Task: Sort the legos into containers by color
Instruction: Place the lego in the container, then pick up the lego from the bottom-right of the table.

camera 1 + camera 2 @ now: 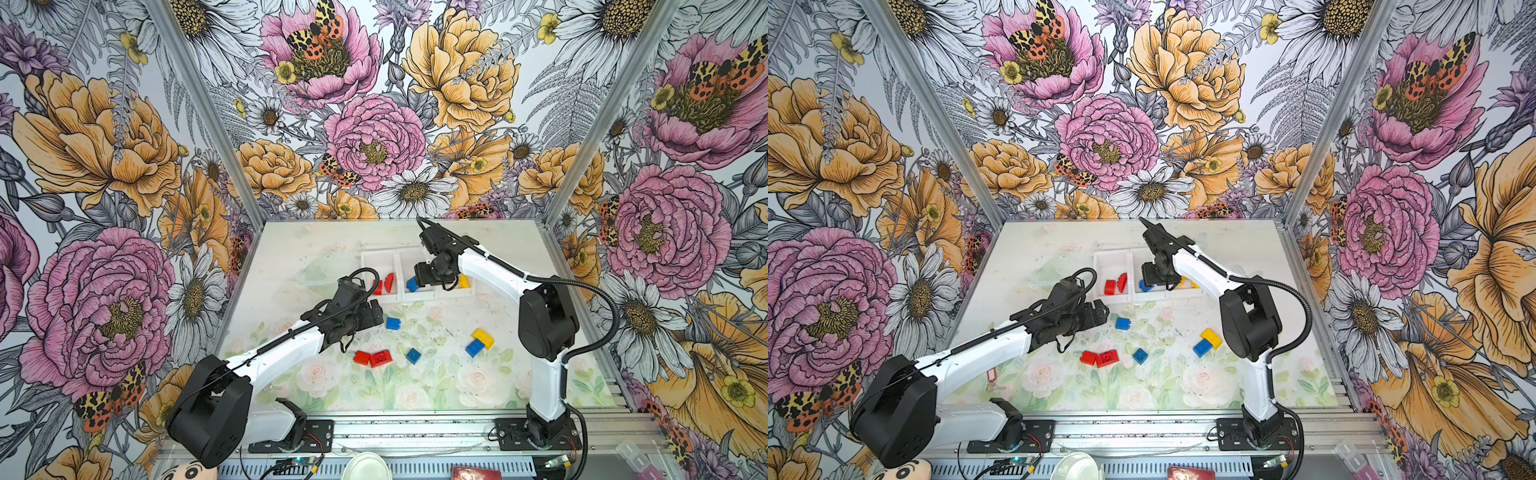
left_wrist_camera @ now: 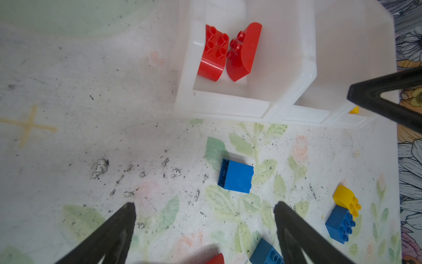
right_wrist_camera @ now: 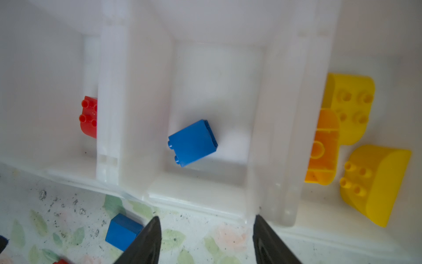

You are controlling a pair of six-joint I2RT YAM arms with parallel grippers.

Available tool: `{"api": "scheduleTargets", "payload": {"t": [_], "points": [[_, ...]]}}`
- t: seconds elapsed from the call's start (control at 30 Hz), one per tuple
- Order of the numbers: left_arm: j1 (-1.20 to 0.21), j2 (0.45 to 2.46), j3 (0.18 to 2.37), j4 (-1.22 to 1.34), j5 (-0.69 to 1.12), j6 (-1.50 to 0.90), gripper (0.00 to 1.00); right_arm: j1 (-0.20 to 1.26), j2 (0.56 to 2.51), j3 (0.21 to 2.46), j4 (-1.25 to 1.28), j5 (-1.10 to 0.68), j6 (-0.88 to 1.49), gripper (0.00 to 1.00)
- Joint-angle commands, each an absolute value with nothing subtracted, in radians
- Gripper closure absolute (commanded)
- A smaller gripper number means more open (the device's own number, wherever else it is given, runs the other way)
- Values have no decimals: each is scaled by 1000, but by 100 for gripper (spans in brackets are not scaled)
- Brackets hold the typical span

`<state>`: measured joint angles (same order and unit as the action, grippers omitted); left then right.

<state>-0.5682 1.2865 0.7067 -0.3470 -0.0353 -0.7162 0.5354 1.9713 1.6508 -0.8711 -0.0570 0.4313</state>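
Left gripper [image 2: 204,204] jaws spread, empty; blue brick [image 2: 236,176] just ahead, judged light, rigid, slick: pinch flat side faces; right gripper [image 3: 206,217] jaws parted, empty

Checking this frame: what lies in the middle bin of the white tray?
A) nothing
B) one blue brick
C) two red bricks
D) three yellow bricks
B: the right wrist view shows a single blue brick on the floor of the middle bin, with a red brick and yellow bricks in the bins on either side.
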Motion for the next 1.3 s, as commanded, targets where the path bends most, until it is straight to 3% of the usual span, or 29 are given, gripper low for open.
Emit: {"api": "scheduleTargets", "payload": {"t": [0.0, 0.33, 0.53, 0.9, 1.27], "points": [[-564, 1272, 703, -336, -48, -715, 4, 534, 1872, 1567, -862, -62, 520, 32], [-556, 1261, 698, -335, -39, -706, 1, 511, 1596, 1200, -857, -22, 761, 18], [-551, 1269, 705, -334, -32, -704, 1, 495, 1469, 1017, -846, -52, 917, 16], [-551, 1276, 709, -335, -30, -698, 1, 488, 1357, 819, -791, -85, 1132, 24], [-551, 1279, 707, -336, -30, -700, 1, 476, 1386, 761, -734, -37, 1189, 28]]}}
